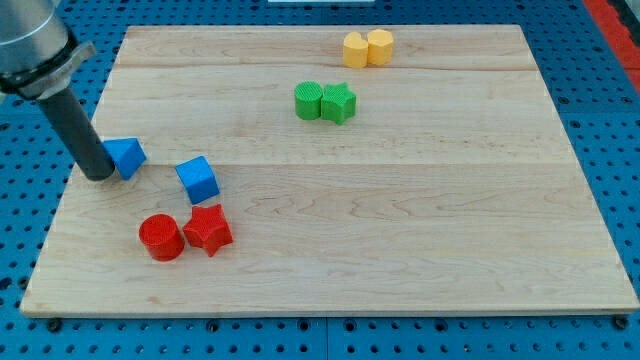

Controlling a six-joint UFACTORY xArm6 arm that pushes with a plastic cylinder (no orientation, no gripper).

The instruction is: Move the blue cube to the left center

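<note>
Eight blocks are seen on the board: at the view's left edge my tip is set against the left side of a blue wedge, with the blue cube just to the right, apart from it. No pincer is fitted, so no open or closed state is recorded. Below the cube a red cylinder and red star touch; a green pair and yellow pair lie well apart near the top, and bare wood is left across the right half.

The arm showed as a thick grey metallic cylinder with a rim, narrowing into a straight, matte black rod ending at my tip.
</note>
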